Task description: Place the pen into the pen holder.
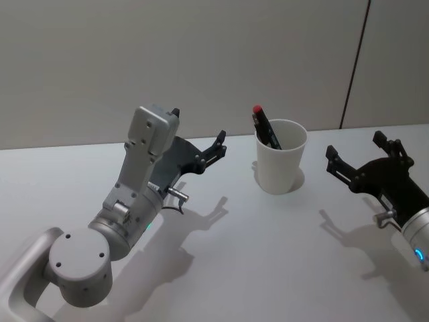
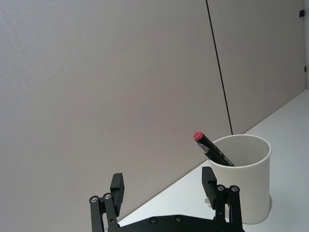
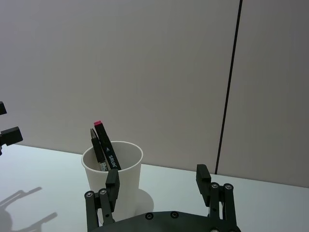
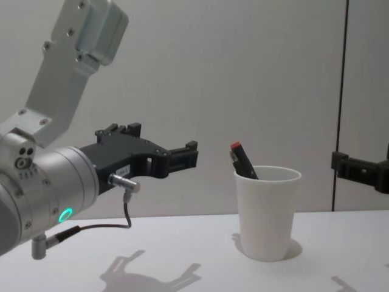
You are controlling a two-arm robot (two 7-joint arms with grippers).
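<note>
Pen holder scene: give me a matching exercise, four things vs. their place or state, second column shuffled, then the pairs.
Things:
1. pen
2. pen holder
3. left gripper
4. right gripper

Place or state:
A. open and holding nothing, on the robot's right of the cup
B. upright on the white table
C. leaning inside the cup, red end above the rim
D. open and holding nothing, on the robot's left of the cup

Pairs: 1-C, 2-B, 3-D, 4-A
</note>
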